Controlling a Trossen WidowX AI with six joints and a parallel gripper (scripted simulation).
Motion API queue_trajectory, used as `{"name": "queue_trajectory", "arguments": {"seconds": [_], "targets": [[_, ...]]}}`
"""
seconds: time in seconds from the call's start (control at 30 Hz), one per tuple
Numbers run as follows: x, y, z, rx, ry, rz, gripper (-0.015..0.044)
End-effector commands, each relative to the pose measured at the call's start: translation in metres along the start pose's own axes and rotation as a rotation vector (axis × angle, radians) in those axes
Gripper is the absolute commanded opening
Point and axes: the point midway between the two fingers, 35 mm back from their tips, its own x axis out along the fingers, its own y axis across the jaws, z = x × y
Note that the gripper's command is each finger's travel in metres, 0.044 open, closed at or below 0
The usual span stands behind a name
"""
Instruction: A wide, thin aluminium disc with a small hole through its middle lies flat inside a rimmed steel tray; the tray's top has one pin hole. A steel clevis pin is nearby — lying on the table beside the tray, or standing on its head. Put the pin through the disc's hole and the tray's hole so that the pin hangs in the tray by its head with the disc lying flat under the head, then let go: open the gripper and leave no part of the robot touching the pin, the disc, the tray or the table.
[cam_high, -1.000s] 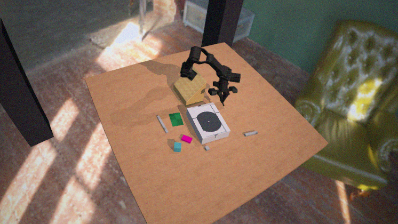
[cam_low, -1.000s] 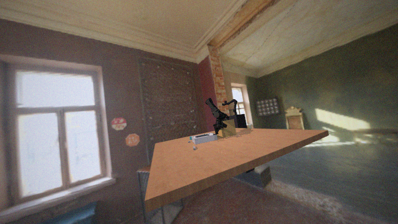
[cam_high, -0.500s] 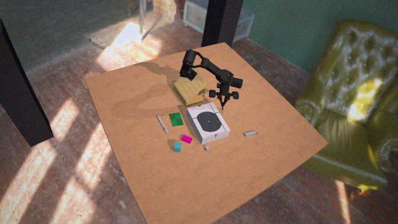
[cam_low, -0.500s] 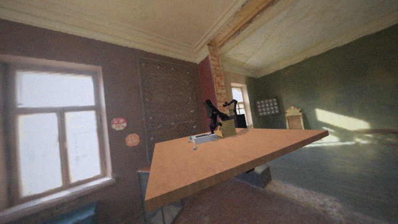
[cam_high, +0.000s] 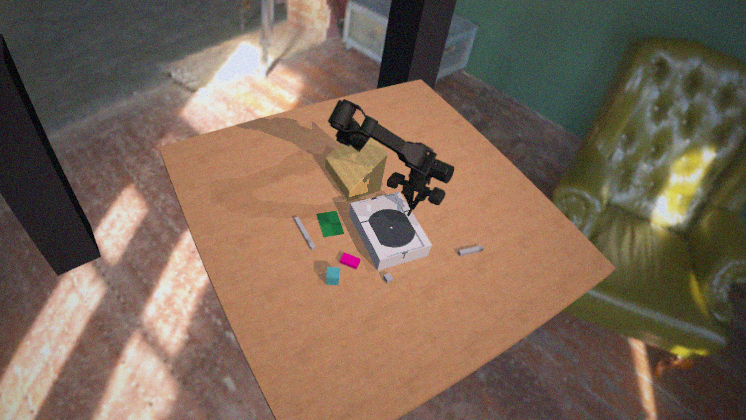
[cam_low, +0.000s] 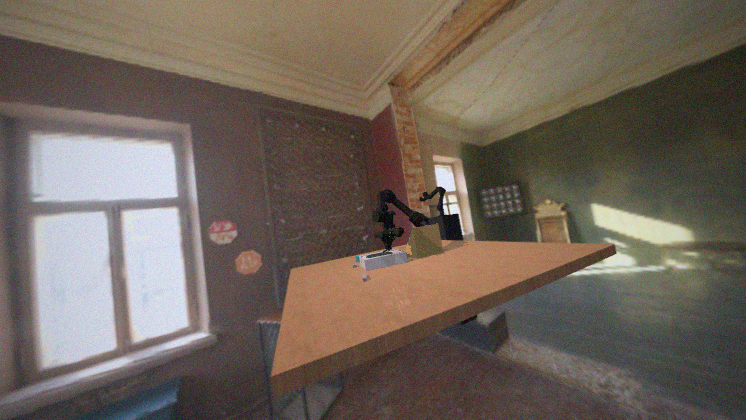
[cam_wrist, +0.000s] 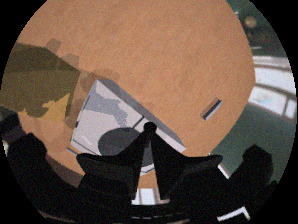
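My claw (cam_high: 410, 210) (cam_low: 387, 249) (cam_wrist: 148, 133) is pinching a thing very narrowly between its fingertips; I take it for the pin (cam_wrist: 150, 128), of which I see only a small dark round end in the wrist view. The claw points down above the border of the pale tray (cam_high: 404, 260) (cam_low: 387, 259) (cam_wrist: 95, 116), beside the dark disc (cam_high: 391, 232) (cam_wrist: 115, 142). The disc lies flat inside the tray, and its middle hole shows as a light dot, so the pin is not in it. The table (cam_high: 469, 318) (cam_low: 417, 297) (cam_wrist: 175, 50) is of warm brown wood, with shadows spread over one part. On it, a yellowish block (cam_high: 352, 166) (cam_low: 425, 241) (cam_wrist: 40, 90) stands near the tray. On one side of the tray are a flat green square (cam_high: 330, 223), a grey rod (cam_high: 303, 232), a magenta block (cam_high: 350, 260) and a teal block (cam_high: 333, 276); a small grey cube (cam_high: 387, 278) sits by its near end, and a grey cylinder (cam_high: 470, 250) (cam_wrist: 212, 110) lies apart on the other side. Around us is an old room: a green tufted armchair (cam_high: 662, 130), a green wall (cam_high: 542, 57) (cam_low: 626, 151), a big bright window (cam_low: 73, 271), a strip of bare brick (cam_low: 406, 138), and sunlight falling in pale bands on the worn floor (cam_high: 125, 313).
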Motion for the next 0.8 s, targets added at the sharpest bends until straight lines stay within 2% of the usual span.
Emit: {"name": "queue_trajectory", "arguments": {"seconds": [0.0, 0.53, 0.77], "targets": [[-0.001, 0.0, -0.021, 0.136, -0.024, 0.022, 0.0], [-0.004, 0.021, -0.1, 0.629, -0.08, 0.138, 0.0], [-0.004, 0.022, -0.103, 0.645, -0.085, 0.141, 0.0]]}}
